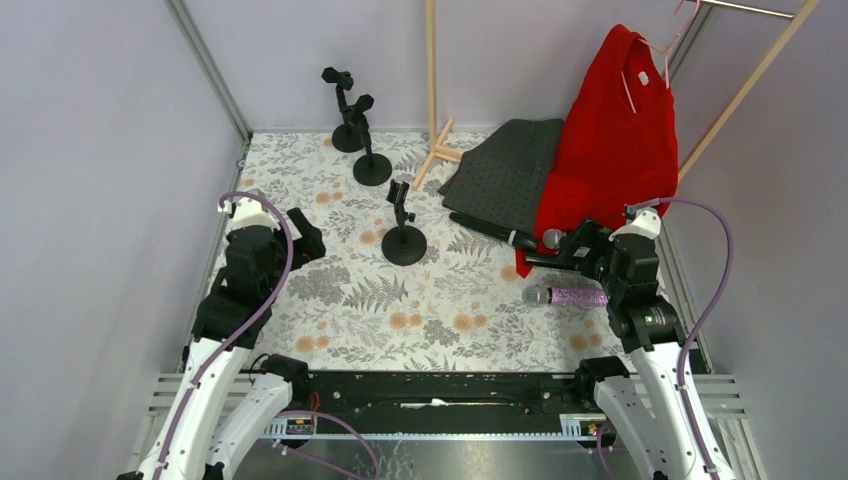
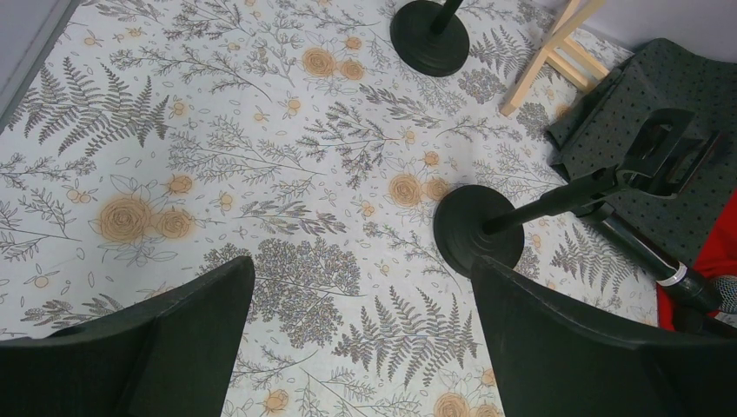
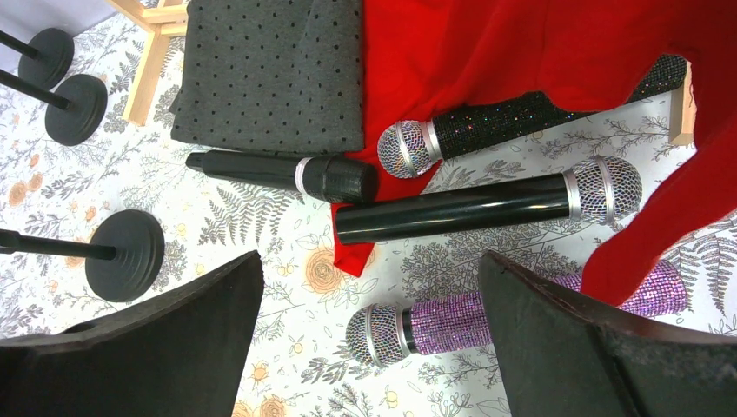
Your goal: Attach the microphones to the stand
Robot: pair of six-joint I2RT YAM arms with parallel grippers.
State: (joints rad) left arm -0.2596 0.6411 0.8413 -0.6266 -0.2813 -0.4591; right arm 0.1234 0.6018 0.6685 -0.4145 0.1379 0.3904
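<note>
Three black stands on round bases rise from the floral cloth: two at the back, and one mid-table whose clip is empty. By the red garment lie a glittery purple microphone, a smooth black microphone, a glittery black microphone and an all-black microphone. My right gripper hangs open above the purple microphone's mesh head, touching nothing. At the left, away from the stands, my left gripper hovers open over bare cloth.
A red garment hangs on a wooden rack and drapes over the middle of the glittery black microphone. A grey dotted cloth lies folded beside it. Walls close in the table at left, back and right.
</note>
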